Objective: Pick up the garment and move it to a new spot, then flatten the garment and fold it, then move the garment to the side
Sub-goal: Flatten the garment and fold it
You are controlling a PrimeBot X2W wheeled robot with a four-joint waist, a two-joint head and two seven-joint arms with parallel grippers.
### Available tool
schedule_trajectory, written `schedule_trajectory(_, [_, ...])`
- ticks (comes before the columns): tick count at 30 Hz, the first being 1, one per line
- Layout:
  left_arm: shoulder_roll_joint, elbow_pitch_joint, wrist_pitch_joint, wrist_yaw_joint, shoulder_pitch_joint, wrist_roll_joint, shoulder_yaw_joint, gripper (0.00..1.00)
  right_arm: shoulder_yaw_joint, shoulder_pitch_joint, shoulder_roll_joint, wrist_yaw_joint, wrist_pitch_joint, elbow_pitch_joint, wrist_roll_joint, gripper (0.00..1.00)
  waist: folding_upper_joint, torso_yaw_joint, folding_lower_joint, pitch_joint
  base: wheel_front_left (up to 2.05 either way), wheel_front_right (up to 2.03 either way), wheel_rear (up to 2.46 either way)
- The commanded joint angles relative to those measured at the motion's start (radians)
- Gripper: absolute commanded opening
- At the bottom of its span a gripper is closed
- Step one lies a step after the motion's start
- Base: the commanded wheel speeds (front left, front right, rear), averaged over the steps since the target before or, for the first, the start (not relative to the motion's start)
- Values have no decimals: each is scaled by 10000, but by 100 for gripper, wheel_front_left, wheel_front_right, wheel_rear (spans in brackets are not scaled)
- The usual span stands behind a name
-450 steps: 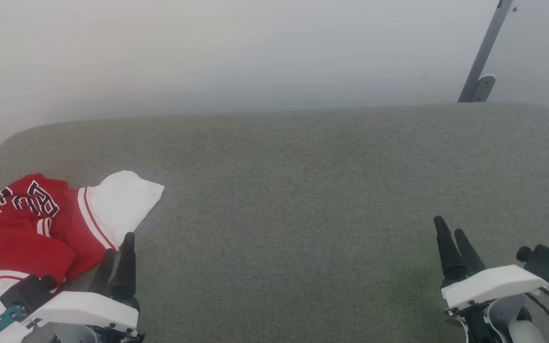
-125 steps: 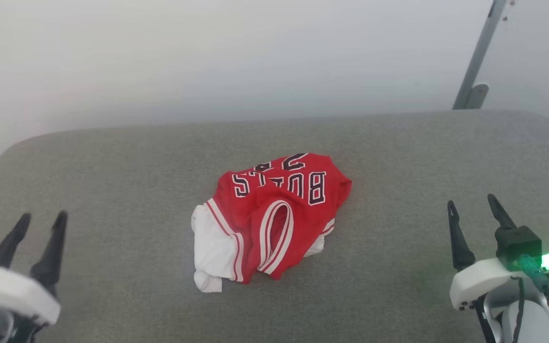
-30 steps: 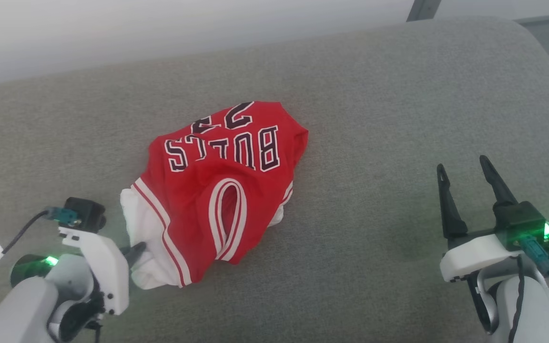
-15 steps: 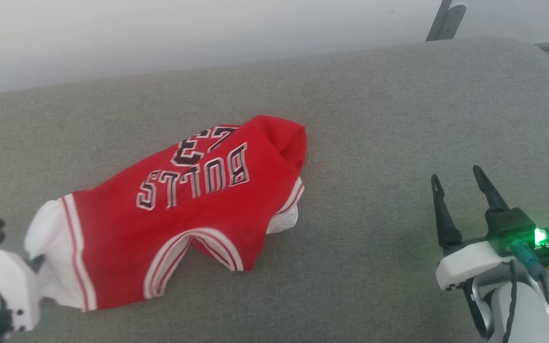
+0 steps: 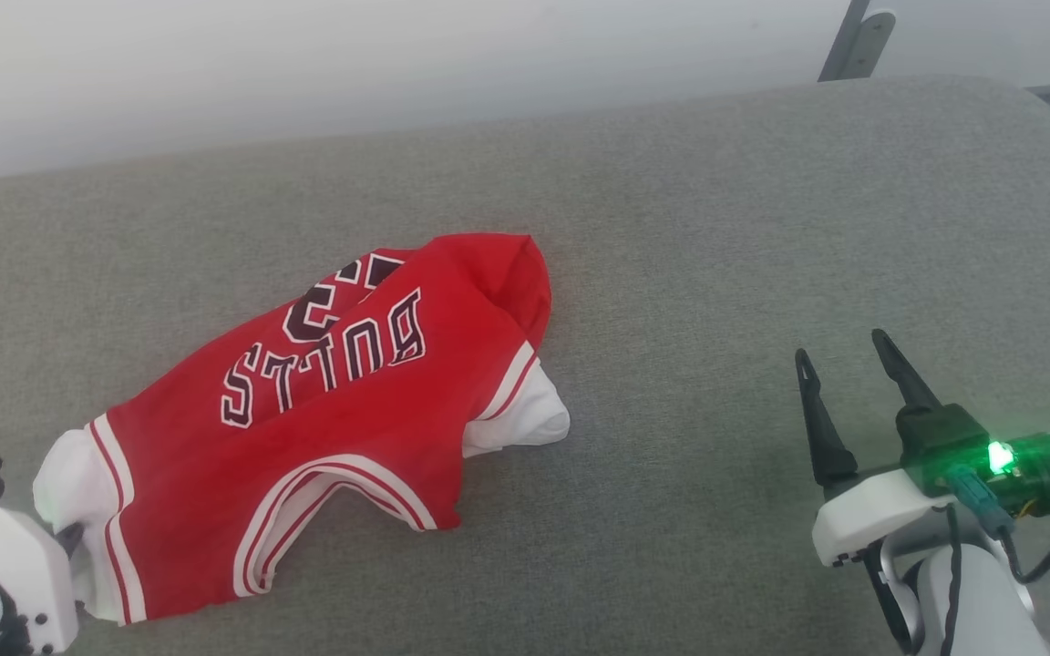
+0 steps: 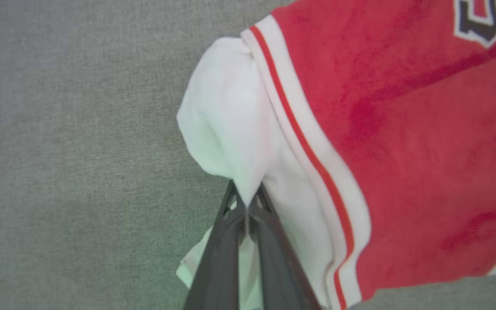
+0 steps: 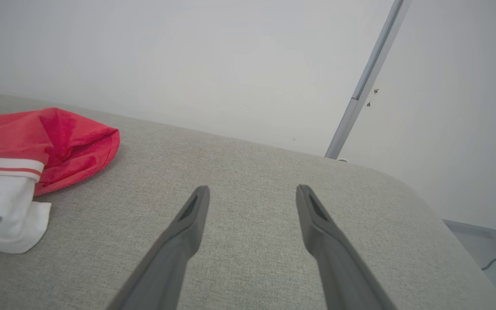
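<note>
My left pincer [image 6: 246, 196] is clamped on the jersey [image 5: 306, 428]. In the left wrist view its two dark fingers [image 6: 220, 258] are pressed together with a pinch of the white sleeve [image 6: 226, 125] between them, and the cloth is drawn to a point there. In the head view that pincer's white housing [image 5: 5, 574] sits at the lower left, right against the sleeve's edge, with the fingertips hidden behind the cloth.

The jersey lies on the grey fabric surface [image 5: 716, 228], left of centre, stretched on a slant from the held sleeve at the near left up to a bunched red fold [image 5: 511, 273] at its far end. The "BULLS" lettering [image 5: 324, 369] faces up and reads upside down to me. The number [image 5: 334, 296] beyond it is partly creased under. A loop of white-and-red trim [image 5: 334, 501] curves along the near edge. The second white sleeve [image 5: 525, 419] pokes out crumpled on the right side, resting on the surface.

My right pincer [image 5: 841, 351] is well apart from the jersey, over bare fabric at the right. Its fingers are spread with nothing between them, as the right wrist view shows clearly. A green light [image 5: 999, 456] glows on that wrist. Behind the surface are a pale wall [image 5: 306, 64] and a slanted grey post [image 5: 853, 41].
</note>
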Motion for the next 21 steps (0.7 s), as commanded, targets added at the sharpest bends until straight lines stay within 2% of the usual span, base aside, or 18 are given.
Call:
schedule_trajectory(1, [-121, 150, -122, -127, -221, -83, -11, 100, 49, -104, 18, -14, -61, 49, -36, 100, 0, 48, 0, 15, 0, 0, 0])
schedule_trajectory(8, [-144, 113, -641, -255, -576, 75, 24, 100, 417, -159, -39, -14, -61, 331, 105, 100, 0, 479, 0, -121, 0, 0, 0])
schedule_trajectory(13, [-168, -358, -1349, -2, -558, 213, 248, 100, 1031, -223, -267, -14, -61, 693, 407, 100, 0, 853, 0, -270, 0, 0, 0])
schedule_trajectory(21, [-440, -1747, -3547, 554, 138, 537, 896, 100, 2938, -759, -944, -14, 256, 1930, 1637, 100, 0, 1588, 0, -510, 0, 0, 0])
